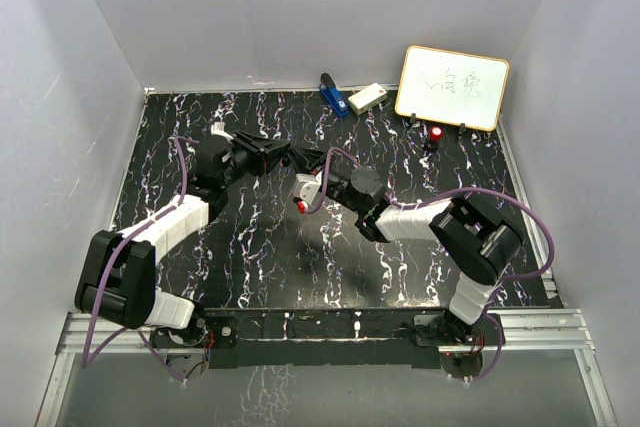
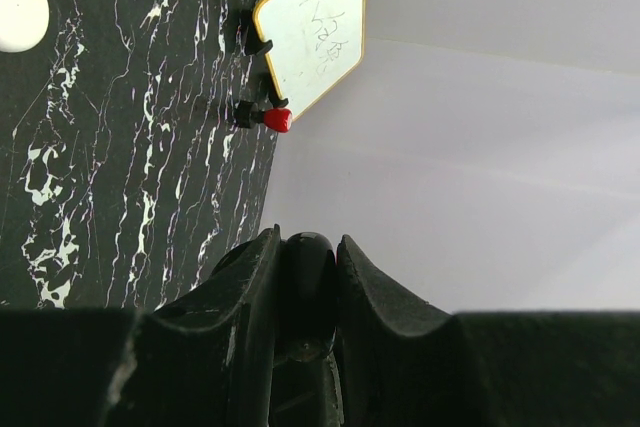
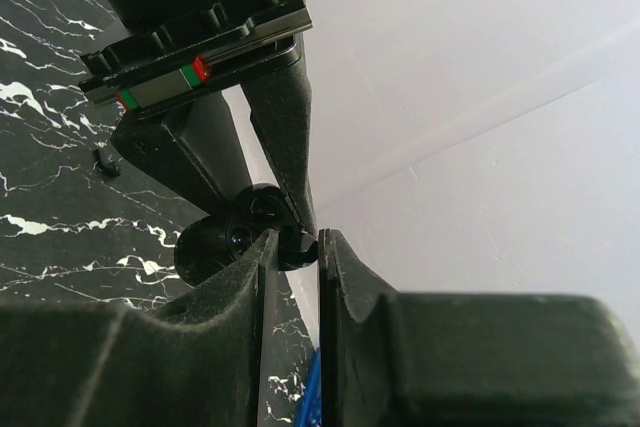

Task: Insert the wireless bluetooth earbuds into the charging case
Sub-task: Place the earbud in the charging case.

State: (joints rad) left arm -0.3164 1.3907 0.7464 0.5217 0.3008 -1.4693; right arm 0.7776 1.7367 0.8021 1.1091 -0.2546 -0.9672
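My left gripper (image 1: 280,155) (image 2: 305,247) is shut on a small dark glossy rounded piece (image 2: 308,277), which looks like the charging case. It is held above the table's middle. My right gripper (image 1: 299,161) (image 3: 298,242) meets it tip to tip, and its narrow jaws hold a small dark earbud at the case. The left gripper's fingers (image 3: 285,127) come down from above in the right wrist view. A round white thing shows at the edge of the left wrist view.
A whiteboard (image 1: 452,87) (image 2: 312,27) stands at the back right, with a red-tipped black item (image 1: 436,133) (image 2: 277,119) in front of it. A blue object (image 1: 331,95) (image 3: 312,397) and a cream box (image 1: 367,97) lie at the back. Grey walls enclose the table.
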